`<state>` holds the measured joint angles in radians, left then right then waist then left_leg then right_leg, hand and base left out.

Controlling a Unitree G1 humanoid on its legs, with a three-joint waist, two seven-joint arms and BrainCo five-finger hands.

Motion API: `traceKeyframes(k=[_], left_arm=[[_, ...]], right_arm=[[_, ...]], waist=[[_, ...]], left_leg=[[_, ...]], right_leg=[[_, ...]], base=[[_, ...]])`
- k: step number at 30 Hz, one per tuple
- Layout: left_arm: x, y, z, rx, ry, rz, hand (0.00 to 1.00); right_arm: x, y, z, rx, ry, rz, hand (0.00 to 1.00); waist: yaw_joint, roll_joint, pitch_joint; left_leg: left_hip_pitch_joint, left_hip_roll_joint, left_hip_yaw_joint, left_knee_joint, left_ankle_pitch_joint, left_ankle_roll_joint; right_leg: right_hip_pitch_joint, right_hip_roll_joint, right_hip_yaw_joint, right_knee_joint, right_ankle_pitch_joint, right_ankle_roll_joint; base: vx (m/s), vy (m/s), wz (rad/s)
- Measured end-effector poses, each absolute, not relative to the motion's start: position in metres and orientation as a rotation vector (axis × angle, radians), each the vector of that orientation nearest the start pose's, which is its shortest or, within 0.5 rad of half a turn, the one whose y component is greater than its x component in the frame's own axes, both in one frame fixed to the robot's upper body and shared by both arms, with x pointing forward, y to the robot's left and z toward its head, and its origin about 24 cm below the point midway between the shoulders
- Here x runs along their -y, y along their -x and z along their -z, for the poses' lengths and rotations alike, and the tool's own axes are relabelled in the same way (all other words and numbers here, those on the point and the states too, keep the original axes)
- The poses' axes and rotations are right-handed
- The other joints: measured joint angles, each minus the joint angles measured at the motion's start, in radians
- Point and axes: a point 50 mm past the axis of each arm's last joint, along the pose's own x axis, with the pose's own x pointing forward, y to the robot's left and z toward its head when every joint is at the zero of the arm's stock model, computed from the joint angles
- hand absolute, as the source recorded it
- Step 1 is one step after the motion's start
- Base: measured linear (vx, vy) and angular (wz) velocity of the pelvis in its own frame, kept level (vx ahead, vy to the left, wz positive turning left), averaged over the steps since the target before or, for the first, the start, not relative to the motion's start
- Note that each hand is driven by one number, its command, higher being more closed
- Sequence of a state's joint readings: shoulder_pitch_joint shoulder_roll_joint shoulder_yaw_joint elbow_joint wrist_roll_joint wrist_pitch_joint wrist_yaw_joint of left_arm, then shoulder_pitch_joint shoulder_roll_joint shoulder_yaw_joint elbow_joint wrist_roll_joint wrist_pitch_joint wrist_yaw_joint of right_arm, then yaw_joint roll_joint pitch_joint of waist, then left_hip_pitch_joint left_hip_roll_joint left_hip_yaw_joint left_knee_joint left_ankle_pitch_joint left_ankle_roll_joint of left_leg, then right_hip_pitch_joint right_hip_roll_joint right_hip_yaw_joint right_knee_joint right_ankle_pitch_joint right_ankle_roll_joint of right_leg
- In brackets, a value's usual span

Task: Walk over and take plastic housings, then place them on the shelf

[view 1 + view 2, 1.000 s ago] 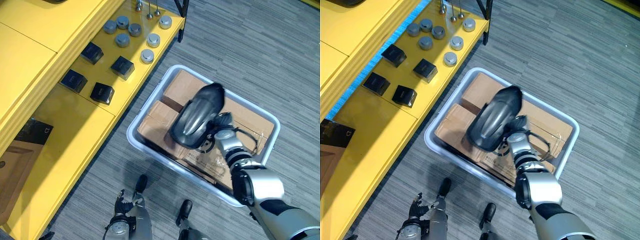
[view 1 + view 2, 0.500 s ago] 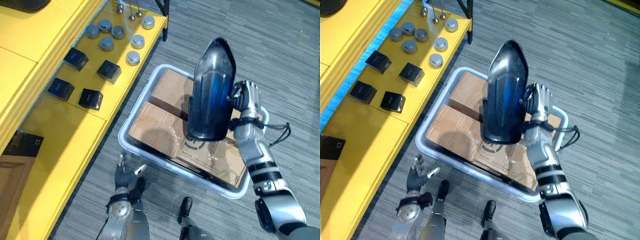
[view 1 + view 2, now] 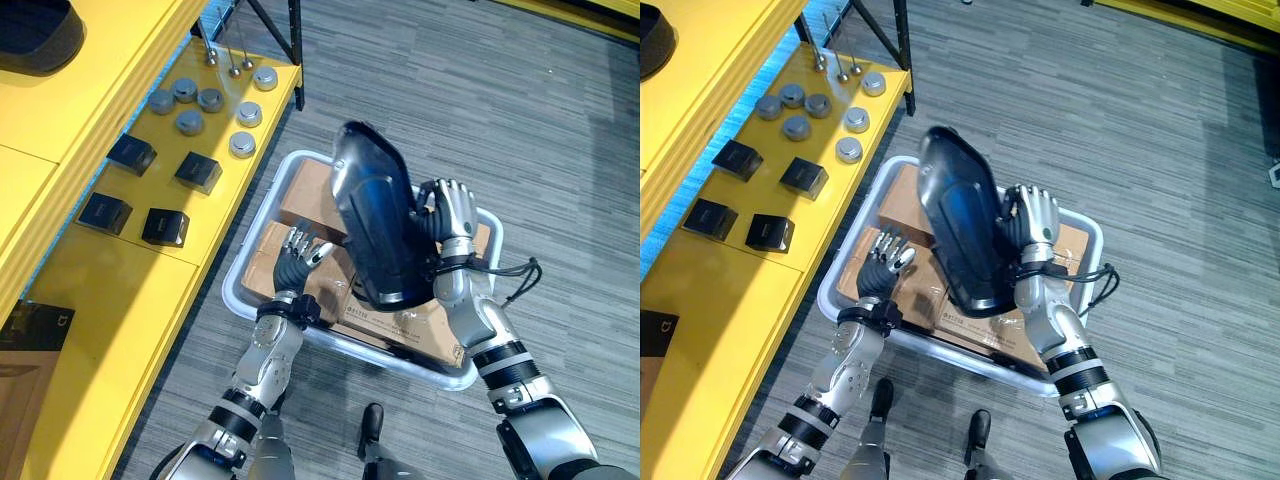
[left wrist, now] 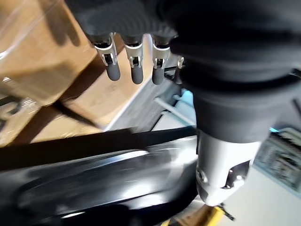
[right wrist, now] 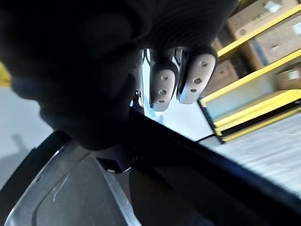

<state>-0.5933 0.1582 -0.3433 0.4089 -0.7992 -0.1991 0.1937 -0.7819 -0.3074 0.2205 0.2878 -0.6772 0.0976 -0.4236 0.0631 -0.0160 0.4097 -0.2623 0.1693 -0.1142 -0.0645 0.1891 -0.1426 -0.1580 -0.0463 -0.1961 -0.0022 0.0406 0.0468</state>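
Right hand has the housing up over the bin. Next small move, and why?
Probably bring the left hand in against the side of the plastic housing. The right hand grips it by one edge alone, tilted above the bin, while the left hand is open beside it, apparently not touching. A second support looks sensible before swinging to the yellow shelf.

Two housings (image 3: 380,230), four black boxes (image 3: 197,171), seven discs (image 3: 242,145).

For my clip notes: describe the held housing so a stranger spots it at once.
Beside the yellow shelf, a pale tub of cardboard boxes sits on the floor. Over it the right hand grips the housing, the left hand open beside it. It is a long, glossy black curved shell, bigger than the shelf's small dark blocks and grey discs.
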Motion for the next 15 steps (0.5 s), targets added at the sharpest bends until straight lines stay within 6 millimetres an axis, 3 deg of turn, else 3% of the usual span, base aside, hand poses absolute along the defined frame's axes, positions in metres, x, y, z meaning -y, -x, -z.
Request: traceKeyframes(k=[11,12,15], left_arm=[[-0.088,-0.355,-0.103,0.043,0.478,0.134,0.0],[-0.087,-0.355,-0.102,0.037,0.482,0.126,1.0],[-0.082,-0.354,-0.101,0.018,0.529,0.105,1.0]], right_arm=[[0.089,-0.347,-0.228,0.774,0.859,0.291,1.0],[0.085,-0.344,-0.228,0.787,0.84,0.286,1.0],[0.078,-0.333,-0.221,0.8,0.773,0.294,1.0]], waist=[[-0.002,-0.003,-0.005],[-0.002,-0.005,-0.007],[-0.003,-0.015,-0.023]], left_leg=[[0.004,-0.001,0.01,0.0,0.015,0.001],[0.004,-0.001,0.01,-0.001,0.016,0.001],[0.005,-0.001,0.013,-0.003,0.015,0.001]], right_leg=[[-0.002,0.001,0.021,-0.009,0.031,0.0],[-0.002,0.001,0.021,-0.01,0.031,0.0],[-0.001,0.0,0.022,-0.016,0.037,0.001]], base=[[-0.06,0.032,-0.04],[-0.06,0.032,-0.02],[-0.03,0.029,-0.03]])
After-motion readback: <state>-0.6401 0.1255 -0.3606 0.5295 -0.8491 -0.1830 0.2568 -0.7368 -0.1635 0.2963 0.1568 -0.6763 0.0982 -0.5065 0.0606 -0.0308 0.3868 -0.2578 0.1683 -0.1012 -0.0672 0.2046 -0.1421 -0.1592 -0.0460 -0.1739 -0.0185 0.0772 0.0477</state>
